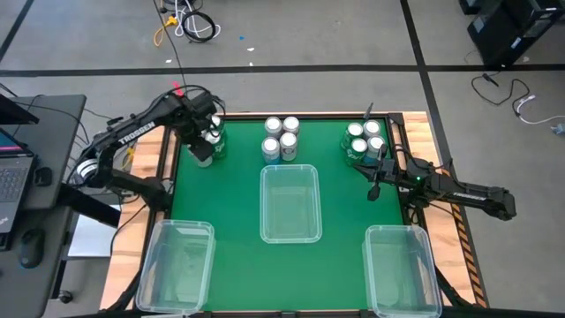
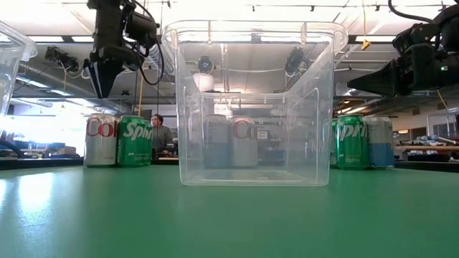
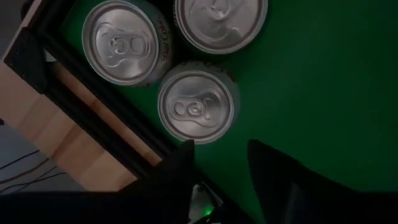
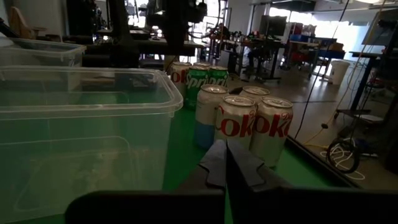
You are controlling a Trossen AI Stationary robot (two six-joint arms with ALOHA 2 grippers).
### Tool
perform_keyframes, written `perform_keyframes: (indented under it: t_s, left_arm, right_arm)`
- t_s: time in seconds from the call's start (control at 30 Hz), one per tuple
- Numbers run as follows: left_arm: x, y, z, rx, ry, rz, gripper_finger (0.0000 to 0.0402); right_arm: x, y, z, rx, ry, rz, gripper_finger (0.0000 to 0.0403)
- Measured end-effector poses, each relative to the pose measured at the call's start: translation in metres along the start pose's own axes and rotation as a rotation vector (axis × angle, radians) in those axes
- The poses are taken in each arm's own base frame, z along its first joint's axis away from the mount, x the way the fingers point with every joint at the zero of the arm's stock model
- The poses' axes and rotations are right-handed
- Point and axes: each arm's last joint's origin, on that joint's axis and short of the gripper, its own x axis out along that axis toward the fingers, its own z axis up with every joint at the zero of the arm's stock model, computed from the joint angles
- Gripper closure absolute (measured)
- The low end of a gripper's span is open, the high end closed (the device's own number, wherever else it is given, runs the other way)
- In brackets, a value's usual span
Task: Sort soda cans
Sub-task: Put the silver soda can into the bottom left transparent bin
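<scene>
Approach is the step in hand: left gripper [image 3: 217, 152], jaws parted and empty, hangs over the nearest soda can [image 3: 197, 107] and must descend; right gripper [image 4: 227, 163] waits shut.

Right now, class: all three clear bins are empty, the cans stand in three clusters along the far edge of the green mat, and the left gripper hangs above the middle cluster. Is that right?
Not quite. The left gripper hangs above the left cluster, not the middle cluster; the high view shows it. The rest holds: three clusters along the far edge, and the clear bins are empty.
</scene>
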Motion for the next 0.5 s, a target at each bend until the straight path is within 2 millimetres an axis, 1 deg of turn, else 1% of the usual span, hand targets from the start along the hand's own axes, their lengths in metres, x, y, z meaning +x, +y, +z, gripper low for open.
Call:
perform_keyframes:
  t_s: [0.1, 0.2, 0.5]
  left_arm:
    - [0.004, 0.000, 0.004, -0.027, 0.002, 0.005, 0.0217]
    - [0.007, 0.002, 0.008, -0.053, 0.009, 0.011, 0.0202]
    - [0.020, 0.013, 0.018, -0.148, 0.059, 0.012, 0.0185]
  right_arm:
    - [0.000, 0.000, 0.000, 0.000, 0.000, 0.000, 0.0402]
    - [0.000, 0.000, 0.000, 0.000, 0.000, 0.000, 0.0402]
    - [0.000, 0.000, 0.000, 0.000, 0.000, 0.000, 0.0402]
